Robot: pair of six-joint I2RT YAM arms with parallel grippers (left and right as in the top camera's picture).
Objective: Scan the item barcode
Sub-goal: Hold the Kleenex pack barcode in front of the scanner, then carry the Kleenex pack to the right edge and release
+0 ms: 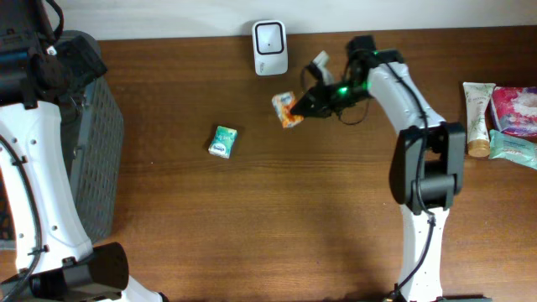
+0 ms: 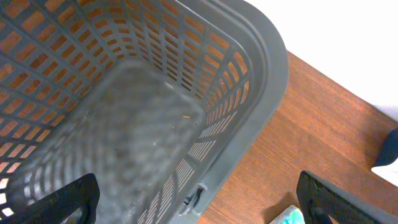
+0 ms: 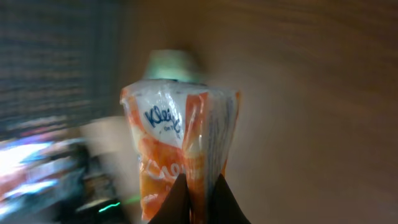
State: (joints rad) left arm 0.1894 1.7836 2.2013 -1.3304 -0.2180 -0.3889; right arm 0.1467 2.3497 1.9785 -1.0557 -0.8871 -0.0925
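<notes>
- The tissue pack (image 3: 177, 137) is seen closest of all in the right wrist view. It is pinched at one edge by the right fingers (image 3: 171, 205), which are clenched on it, and it appears to be raised off the counter (image 1: 294, 218).
- The pack is judged to be light and soft: a thin, glossy film wrap over folded tissue. It can be expected to crumple under the pinch and to slip if the film slides over itself.
- A hold on the edge, as here, is judged enough for so light a load, though the pack may droop or twist. A hold across the fuller middle would be steadier, provided the barcode is left uncovered. No barcode can be made out in the blurred wrist view.
- In the overhead view the pack is found just in front of the white scanner (image 1: 269, 47) and slightly to one side, near it but not touching.
- Further along the counter, a small green pack (image 1: 222, 141) is seen lying flat, well apart from the held pack.
- At the far left, the left fingers (image 2: 68, 202) are spread wide and empty above the grey basket (image 2: 267, 68).
- At the far right edge, a tube (image 1: 478, 109), a pink packet (image 1: 513, 105) and a teal packet (image 1: 512, 144) are laid close together.
</notes>
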